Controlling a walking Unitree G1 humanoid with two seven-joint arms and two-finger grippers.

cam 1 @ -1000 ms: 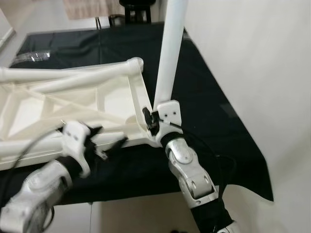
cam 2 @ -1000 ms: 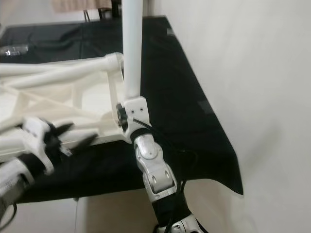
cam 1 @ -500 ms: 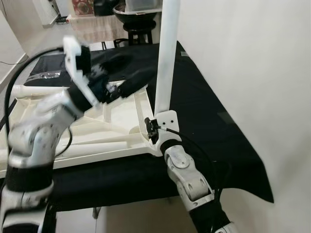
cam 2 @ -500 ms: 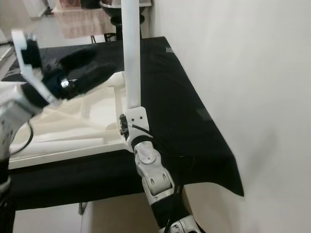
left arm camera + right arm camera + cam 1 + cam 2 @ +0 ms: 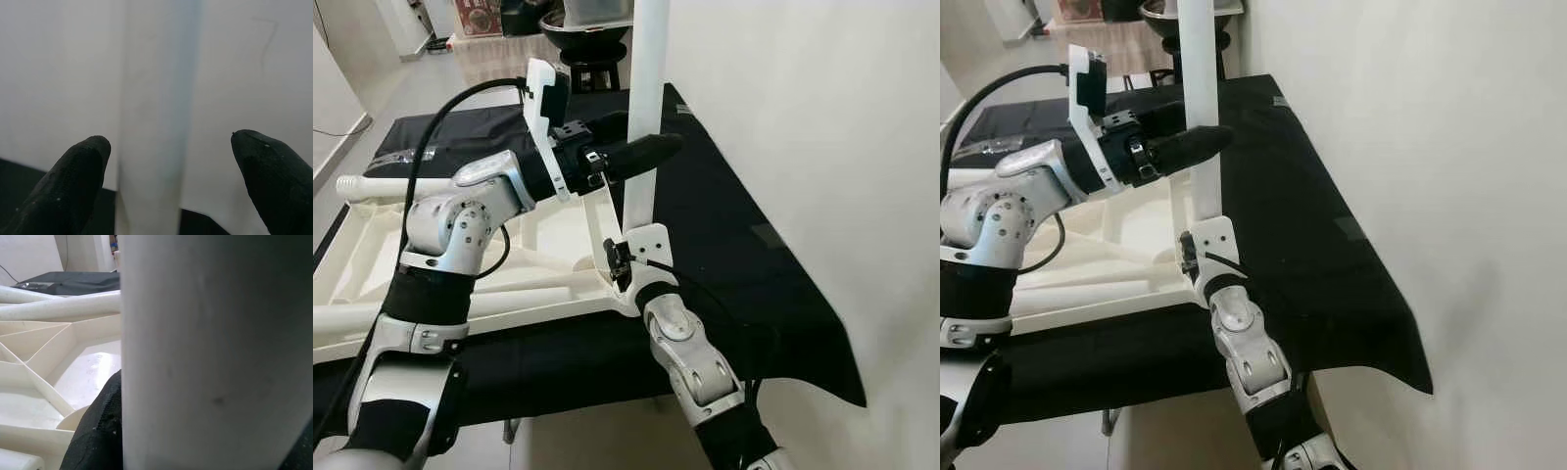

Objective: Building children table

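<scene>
The white plastic table top lies upside down on a black cloth. A white table leg stands upright at its near right corner. My right gripper is shut on the leg's lower end, where the leg is pressed against a black finger. My left gripper is raised to the leg's middle. It is open, with the leg between its two fingers and not touched by them. Another white leg lies along the top's far left side.
The black cloth covers the work surface and hangs over its near right edge. A white wall rises close on the right. A black stool stands behind the surface. A clear plastic bag lies at the far left.
My left arm has swung up from the table top's front edge to the upright leg, fingers now straddling it. The camera has tilted up. My right gripper has kept its hold.
</scene>
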